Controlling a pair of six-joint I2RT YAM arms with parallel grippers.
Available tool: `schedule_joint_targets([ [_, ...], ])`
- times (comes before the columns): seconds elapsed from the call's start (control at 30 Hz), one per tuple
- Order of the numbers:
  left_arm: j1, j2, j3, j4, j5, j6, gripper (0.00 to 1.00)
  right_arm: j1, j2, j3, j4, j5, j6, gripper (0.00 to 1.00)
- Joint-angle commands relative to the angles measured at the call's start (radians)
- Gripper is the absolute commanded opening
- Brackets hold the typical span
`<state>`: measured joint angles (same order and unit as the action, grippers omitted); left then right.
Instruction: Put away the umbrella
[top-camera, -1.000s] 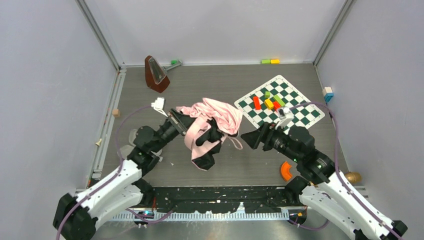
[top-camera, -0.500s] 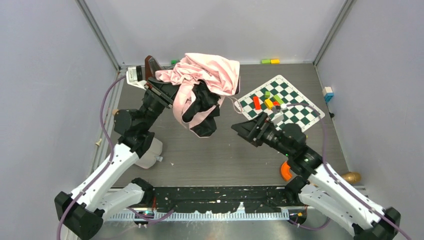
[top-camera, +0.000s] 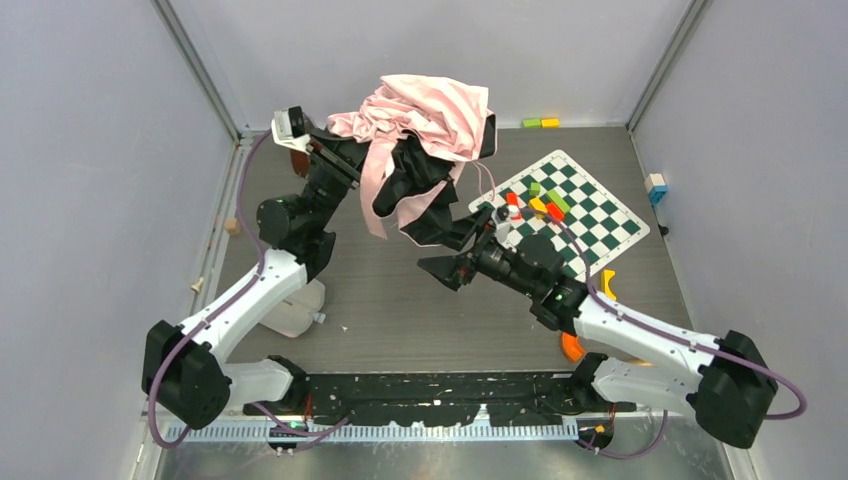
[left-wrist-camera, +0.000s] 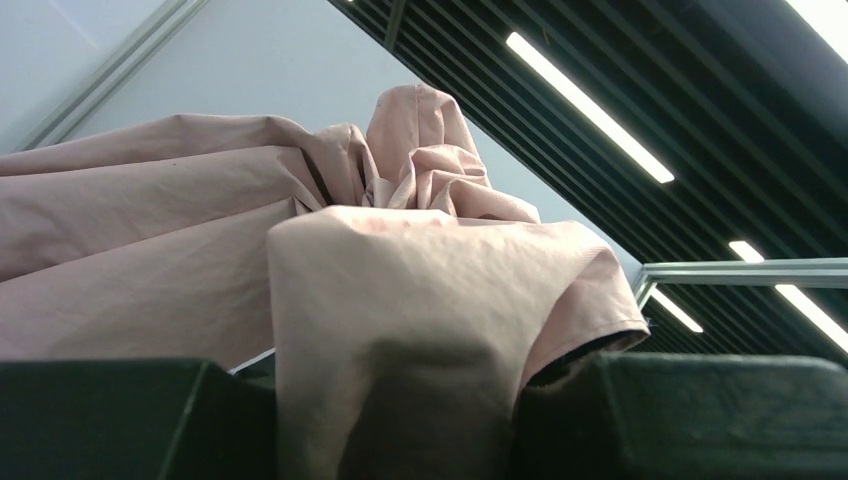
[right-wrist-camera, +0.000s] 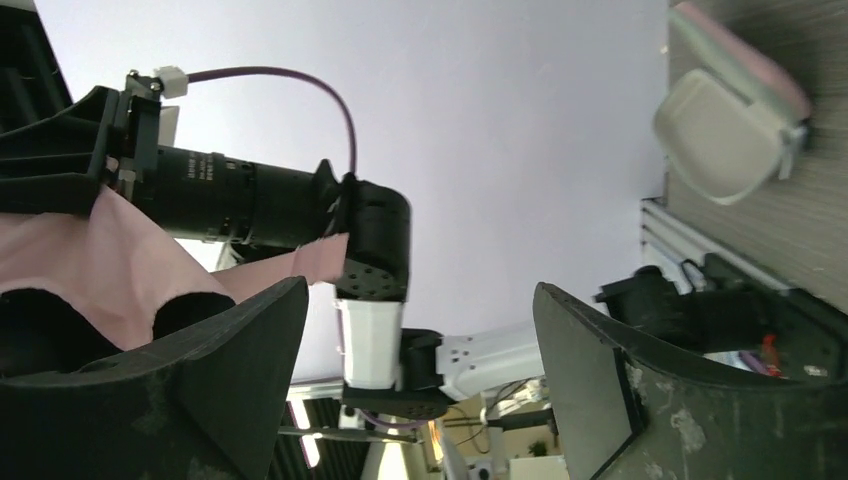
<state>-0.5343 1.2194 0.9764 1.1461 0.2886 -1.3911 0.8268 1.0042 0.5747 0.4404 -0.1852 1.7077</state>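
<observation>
The umbrella (top-camera: 430, 110) hangs in the air as a crumpled bundle, pale pink on top with black folds (top-camera: 420, 195) drooping beneath. My left gripper (top-camera: 350, 160) is raised at the back left and shut on its fabric. In the left wrist view the pink cloth (left-wrist-camera: 420, 300) fills the gap of the left gripper (left-wrist-camera: 400, 420) between the dark fingers (left-wrist-camera: 110, 420). My right gripper (top-camera: 450, 262) stands open just below the hanging black folds, holding nothing. The right wrist view shows the right gripper (right-wrist-camera: 420, 370) spread wide, with pink fabric (right-wrist-camera: 90, 260) at the left. The handle is hidden.
A checkered mat (top-camera: 590, 225) with several coloured blocks lies at the right. A brown metronome (top-camera: 298, 160) is partly hidden behind the left arm. A white container (top-camera: 295, 310) lies by the left arm. An orange piece (top-camera: 572, 346) and a yellow piece (top-camera: 607, 285) lie near the right arm.
The left arm lifted the umbrella off the table, up and toward the back. The right arm swung left under the hanging fabric, and its jaws spread a little wider.
</observation>
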Motion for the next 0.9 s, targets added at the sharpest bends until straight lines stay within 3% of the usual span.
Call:
schedule_joint_targets([
  [0.0,-0.003,-0.027,0.031,0.212,-0.018,-0.025,0.0,0.046,0.081,0.118,0.109,0.006,0.09,0.87],
  [0.2,0.0,-0.068,-0.036,0.187,-0.062,-0.072,0.0,0.064,0.185,0.11,0.3,-0.018,0.14,0.81],
  [0.33,0.002,-0.102,-0.104,0.168,-0.102,-0.087,0.0,0.064,0.255,0.098,0.431,-0.035,0.171,0.7],
  [0.53,0.029,-0.123,-0.149,0.166,-0.093,-0.119,0.0,0.069,0.237,0.081,0.428,-0.016,0.183,0.85],
  [0.7,0.058,0.004,-0.071,0.26,0.03,-0.284,0.0,0.078,0.286,0.059,0.522,-0.075,0.22,0.87],
  [0.87,0.056,0.076,0.036,0.26,0.163,-0.28,0.0,0.084,0.442,0.02,0.753,-0.071,0.329,0.79],
])
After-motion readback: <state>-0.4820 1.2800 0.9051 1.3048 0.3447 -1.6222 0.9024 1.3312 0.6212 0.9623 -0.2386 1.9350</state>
